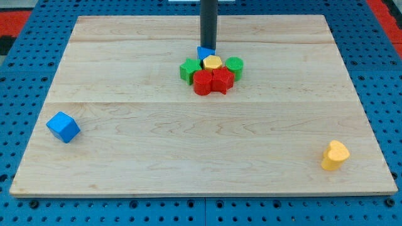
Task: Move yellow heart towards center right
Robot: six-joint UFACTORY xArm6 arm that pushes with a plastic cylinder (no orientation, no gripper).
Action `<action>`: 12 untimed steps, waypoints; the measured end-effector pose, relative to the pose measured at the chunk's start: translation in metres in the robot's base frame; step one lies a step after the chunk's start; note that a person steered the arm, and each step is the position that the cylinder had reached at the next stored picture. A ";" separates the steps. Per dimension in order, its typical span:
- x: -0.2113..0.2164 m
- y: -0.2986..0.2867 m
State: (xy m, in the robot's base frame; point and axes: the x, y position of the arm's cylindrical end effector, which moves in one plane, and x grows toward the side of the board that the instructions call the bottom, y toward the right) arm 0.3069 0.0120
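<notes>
The yellow heart lies near the view's bottom right corner of the wooden board. My tip is far from it, at the view's upper middle, right above a cluster of blocks and touching a small blue block. The cluster holds a yellow block, a green star-like block, a green round block, a red round block and a red star-like block, all packed together.
A blue cube sits alone at the view's left, near the board's left edge. The board lies on a blue perforated surface.
</notes>
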 end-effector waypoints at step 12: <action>0.286 0.199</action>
State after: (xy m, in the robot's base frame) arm 0.5929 0.2110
